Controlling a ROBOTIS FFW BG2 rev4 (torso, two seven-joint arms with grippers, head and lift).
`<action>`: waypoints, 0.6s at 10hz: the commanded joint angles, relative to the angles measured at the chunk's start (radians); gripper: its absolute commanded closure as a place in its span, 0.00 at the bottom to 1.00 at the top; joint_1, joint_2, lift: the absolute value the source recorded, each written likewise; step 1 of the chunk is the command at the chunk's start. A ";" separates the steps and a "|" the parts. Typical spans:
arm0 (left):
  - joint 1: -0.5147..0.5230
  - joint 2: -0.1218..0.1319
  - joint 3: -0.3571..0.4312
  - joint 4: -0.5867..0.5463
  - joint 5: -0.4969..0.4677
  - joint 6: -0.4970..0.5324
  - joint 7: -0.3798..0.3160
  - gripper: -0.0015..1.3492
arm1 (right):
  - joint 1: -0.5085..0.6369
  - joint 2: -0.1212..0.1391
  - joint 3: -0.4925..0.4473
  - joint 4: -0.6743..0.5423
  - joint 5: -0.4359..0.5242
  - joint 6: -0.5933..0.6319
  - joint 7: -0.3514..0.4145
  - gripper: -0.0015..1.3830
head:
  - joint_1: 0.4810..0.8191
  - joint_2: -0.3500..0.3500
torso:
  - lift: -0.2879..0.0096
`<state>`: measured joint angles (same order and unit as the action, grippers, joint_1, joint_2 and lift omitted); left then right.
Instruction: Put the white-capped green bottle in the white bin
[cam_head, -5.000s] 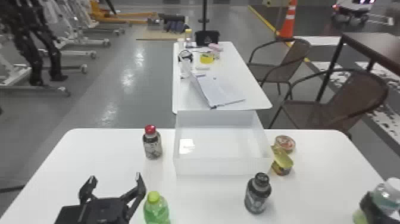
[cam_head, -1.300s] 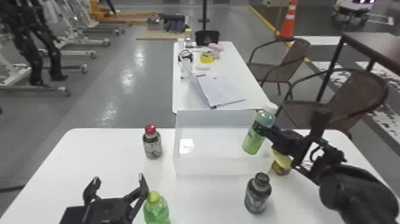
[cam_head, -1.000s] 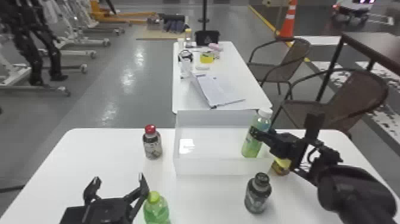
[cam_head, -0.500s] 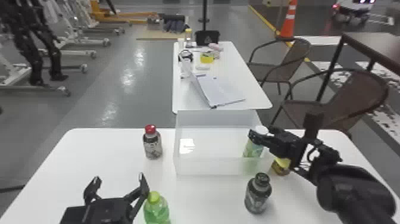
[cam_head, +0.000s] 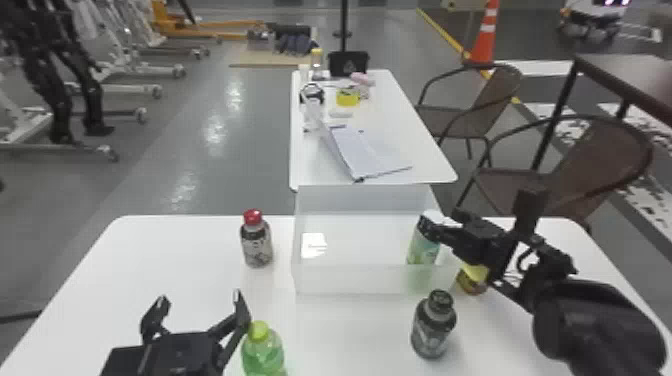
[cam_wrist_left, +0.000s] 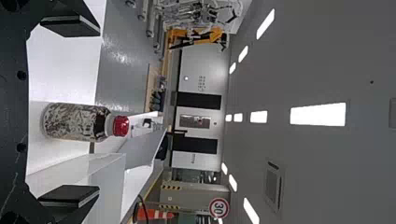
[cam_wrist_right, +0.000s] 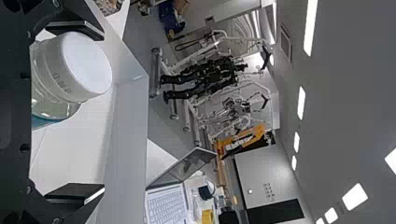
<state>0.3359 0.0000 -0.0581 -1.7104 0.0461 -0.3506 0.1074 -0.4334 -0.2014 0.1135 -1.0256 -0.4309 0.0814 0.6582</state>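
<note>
Clock faces centred on the white bin, twelve pointing away from us, left to right. Left gripper (cam_head: 200, 299) at eight, parked over the near table (cam_head: 165, 250), fingers wide apart and holding nothing. Red-capped bottle (cam_head: 256, 242) upright at nine, just beside the bin, farther out than those fingers in the left wrist view. Green bottle with yellow-green cap (cam_head: 262, 352) between seven and eight, near the left gripper's finger. White bin (cam_head: 350, 281) mid-table; laptop (cam_head: 372, 150) open on the far table (cam_head: 430, 162) at twelve. White-capped green bottle (cam_head: 423, 246), our target, is inside the bin at about four, roughly upright behind the translucent near wall (can't tell if the base is on the floor). Dark bottle (cam_head: 434, 327) at five, outside the bin, upright. Right gripper (cam_head: 436, 224) reaches in from the right at the target's neck: fingers spread, target between them, close to one and with a clear gap to the other, so no squeeze. Yellow-topped container (cam_head: 474, 273) between three and four, partly behind the right arm. Wicker chair (cam_head: 590, 165) out at two.
</note>
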 joint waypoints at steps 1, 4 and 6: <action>0.000 -0.003 0.001 0.000 -0.002 -0.001 0.000 0.08 | 0.073 0.000 -0.020 -0.123 -0.011 0.027 -0.020 0.11 | 0.20 0.50 | 0.63; -0.002 -0.003 0.003 -0.002 0.000 -0.005 0.002 0.08 | 0.279 0.002 -0.049 -0.415 -0.003 0.089 -0.063 0.11 | 0.20 0.50 | 0.63; -0.002 -0.003 0.001 -0.002 -0.005 -0.013 0.005 0.08 | 0.437 0.039 -0.110 -0.582 0.064 0.087 -0.120 0.11 | 0.20 0.50 | 0.63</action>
<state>0.3346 0.0000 -0.0563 -1.7120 0.0430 -0.3620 0.1126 -0.0462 -0.1787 0.0271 -1.5606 -0.3885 0.1694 0.5398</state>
